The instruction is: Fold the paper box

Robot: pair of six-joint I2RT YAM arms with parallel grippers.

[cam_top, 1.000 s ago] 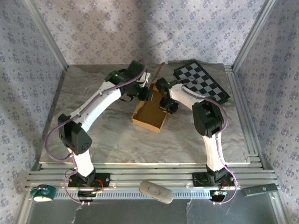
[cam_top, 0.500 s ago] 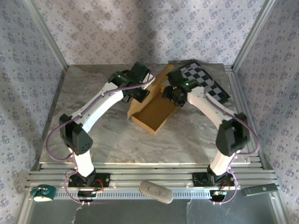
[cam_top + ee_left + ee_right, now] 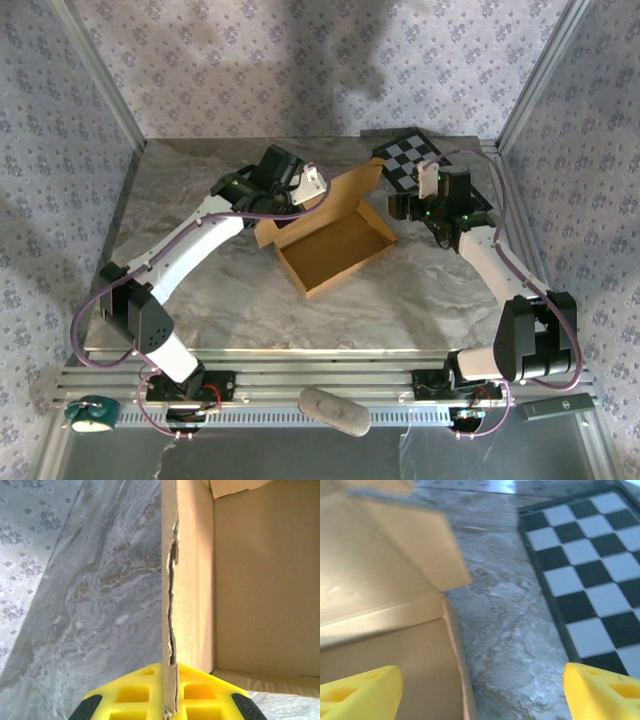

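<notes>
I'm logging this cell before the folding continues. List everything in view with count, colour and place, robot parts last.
paper box: one, tan-brown, open-topped, mid-table between the arms
checkerboard panel: one, black and white, far right of the table
table: one, grey marbled top
teal object: one, near rail, left corner
grey oval object: one, near rail, centre
dark flat bar: one, near rail, right
left arm: one, white with black joints
right arm: one, white with black joints
left gripper: yellow fingers, shut on the box's raised lid
right gripper: yellow fingers, open, at the box's corner beside the panel
</notes>
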